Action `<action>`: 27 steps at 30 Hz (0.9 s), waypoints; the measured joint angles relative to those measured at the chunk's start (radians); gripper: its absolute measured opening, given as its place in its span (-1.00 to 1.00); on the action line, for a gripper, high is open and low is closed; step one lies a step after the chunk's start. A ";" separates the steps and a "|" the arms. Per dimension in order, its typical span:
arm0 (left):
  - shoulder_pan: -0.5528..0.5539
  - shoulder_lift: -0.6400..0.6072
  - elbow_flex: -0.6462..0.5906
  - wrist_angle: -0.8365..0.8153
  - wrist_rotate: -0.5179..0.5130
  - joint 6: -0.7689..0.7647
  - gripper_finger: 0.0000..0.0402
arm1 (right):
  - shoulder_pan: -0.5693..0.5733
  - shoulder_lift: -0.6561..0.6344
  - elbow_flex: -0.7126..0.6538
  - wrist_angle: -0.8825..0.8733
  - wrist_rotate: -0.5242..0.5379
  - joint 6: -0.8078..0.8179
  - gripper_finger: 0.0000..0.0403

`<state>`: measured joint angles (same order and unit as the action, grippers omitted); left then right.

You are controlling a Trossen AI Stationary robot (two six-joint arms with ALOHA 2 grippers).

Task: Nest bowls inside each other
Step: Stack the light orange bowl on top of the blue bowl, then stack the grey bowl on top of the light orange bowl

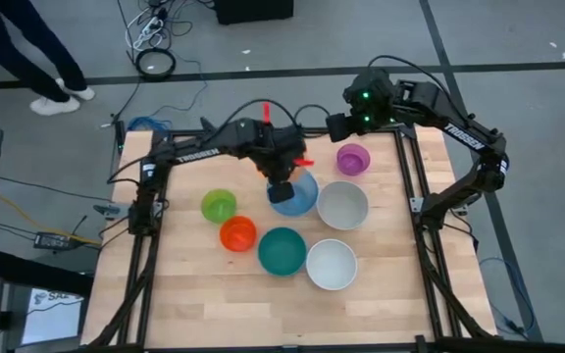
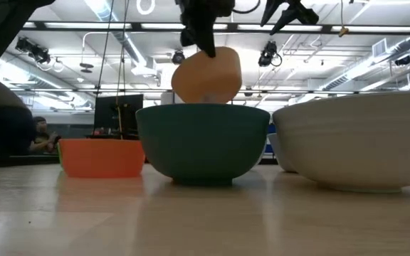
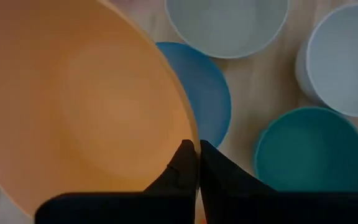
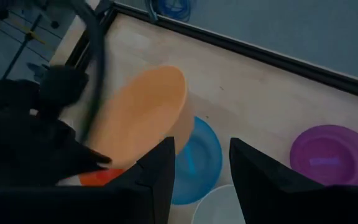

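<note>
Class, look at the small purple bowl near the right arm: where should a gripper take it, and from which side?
Probably the rim of the purple bowl, from above. It sits upright and open, so one finger can go inside the wall and one outside. The open right gripper is nearest.

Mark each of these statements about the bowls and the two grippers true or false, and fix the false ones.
1. The left gripper holds the orange bowl by its rim. True.
2. The orange bowl rests flat on the table. False: it hangs tilted in the air above the blue bowl.
3. The right gripper is open and empty. True.
4. The purple bowl sits inside the teal bowl. False: it stands alone at the table's far side.
</note>
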<state>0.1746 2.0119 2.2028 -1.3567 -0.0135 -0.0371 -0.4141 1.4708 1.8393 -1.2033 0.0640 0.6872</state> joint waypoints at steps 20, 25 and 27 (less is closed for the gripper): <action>-0.041 0.072 -0.007 0.011 0.026 -0.046 -0.49 | 0.067 0.000 0.000 -0.019 0.015 0.010 -0.30; -0.034 0.050 0.006 -0.077 0.028 -0.045 -0.47 | 0.076 -0.005 0.000 -0.157 0.023 0.034 -0.30; -0.024 0.012 0.027 -0.087 0.026 -0.045 -0.47 | 0.083 -0.011 0.000 -0.267 0.062 0.065 -0.30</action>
<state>0.1501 2.0235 2.2302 -1.4439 0.0125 -0.0825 -0.3312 1.4599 1.8393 -1.4704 0.1264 0.7526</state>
